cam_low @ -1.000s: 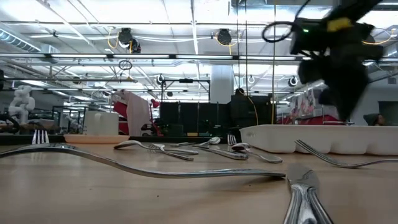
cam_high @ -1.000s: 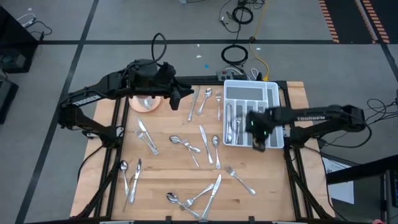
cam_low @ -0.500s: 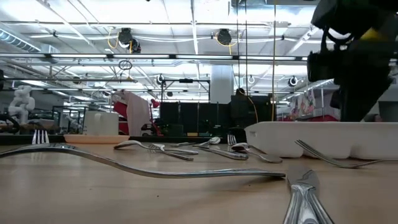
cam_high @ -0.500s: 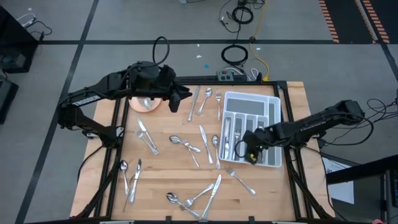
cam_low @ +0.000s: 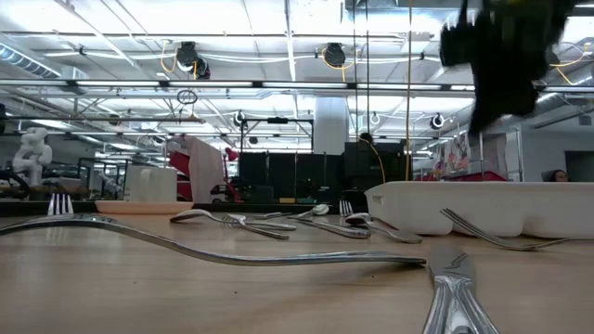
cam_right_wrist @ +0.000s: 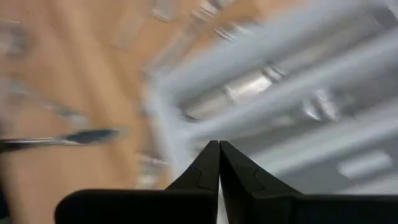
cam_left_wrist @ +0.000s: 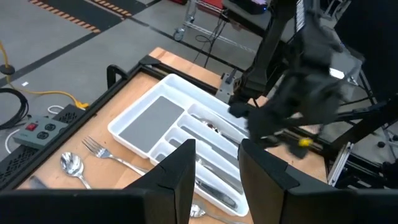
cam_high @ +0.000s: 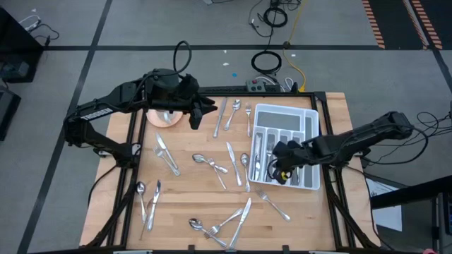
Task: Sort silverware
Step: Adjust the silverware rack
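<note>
Left gripper [cam_high: 203, 111] hovered over the worktop's [cam_high: 191, 190] far left near the pink saucer [cam_high: 167, 118], jaws parted and empty, silverware [cam_high: 212, 165] lay scattered across the middle, some sat in the white tray [cam_high: 311, 152], right gripper [cam_high: 280, 156] above the tray, jaws clenched, nothing held.

Both robot arms are dark, nearly black, built of slim tubular links and chunkier jointed housings. The left arm [cam_high: 113, 106] trails a black cable looping at twelve o'clock. The right arm [cam_high: 353, 137] carries a yellow tag near its wrist. Its fingers [cam_right_wrist: 208, 180] are matte black wedges with notched inner edges.
</note>
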Motion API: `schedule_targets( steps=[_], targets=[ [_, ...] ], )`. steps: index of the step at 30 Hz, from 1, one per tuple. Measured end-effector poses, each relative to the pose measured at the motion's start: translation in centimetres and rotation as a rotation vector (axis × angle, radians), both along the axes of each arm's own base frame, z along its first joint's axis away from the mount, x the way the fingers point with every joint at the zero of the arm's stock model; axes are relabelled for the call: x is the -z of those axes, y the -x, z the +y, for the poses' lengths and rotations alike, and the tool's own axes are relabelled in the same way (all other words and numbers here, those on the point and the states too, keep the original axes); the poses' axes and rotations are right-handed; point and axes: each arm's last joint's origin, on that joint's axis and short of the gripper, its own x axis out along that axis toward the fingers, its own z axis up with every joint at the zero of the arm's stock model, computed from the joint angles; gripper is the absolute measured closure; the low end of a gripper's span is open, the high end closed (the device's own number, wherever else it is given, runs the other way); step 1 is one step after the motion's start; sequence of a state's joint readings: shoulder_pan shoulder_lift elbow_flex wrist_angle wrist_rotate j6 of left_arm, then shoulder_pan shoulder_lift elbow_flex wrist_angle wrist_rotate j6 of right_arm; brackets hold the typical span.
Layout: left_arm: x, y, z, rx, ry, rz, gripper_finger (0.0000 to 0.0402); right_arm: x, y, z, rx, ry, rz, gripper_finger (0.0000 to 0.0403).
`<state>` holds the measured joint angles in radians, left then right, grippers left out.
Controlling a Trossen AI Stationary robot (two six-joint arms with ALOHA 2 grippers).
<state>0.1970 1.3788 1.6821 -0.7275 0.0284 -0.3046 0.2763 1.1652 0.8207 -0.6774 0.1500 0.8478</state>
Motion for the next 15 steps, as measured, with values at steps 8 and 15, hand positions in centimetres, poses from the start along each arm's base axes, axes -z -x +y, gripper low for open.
schedule_targets(
  steps=[8, 15],
  targets=[
    [0.1, 0.0, -0.1, 0.006, -0.003, 0.008, 0.0277, 2.6, -0.5, 4.9, -0.194, -0.036, 0.199, 0.0403],
    [0.3, 0.1, -0.1, 0.009, 0.000, 0.027, 0.0277, 6.4, -0.5, 6.5, -0.217, 0.056, 0.426, 0.0403]
  ],
)
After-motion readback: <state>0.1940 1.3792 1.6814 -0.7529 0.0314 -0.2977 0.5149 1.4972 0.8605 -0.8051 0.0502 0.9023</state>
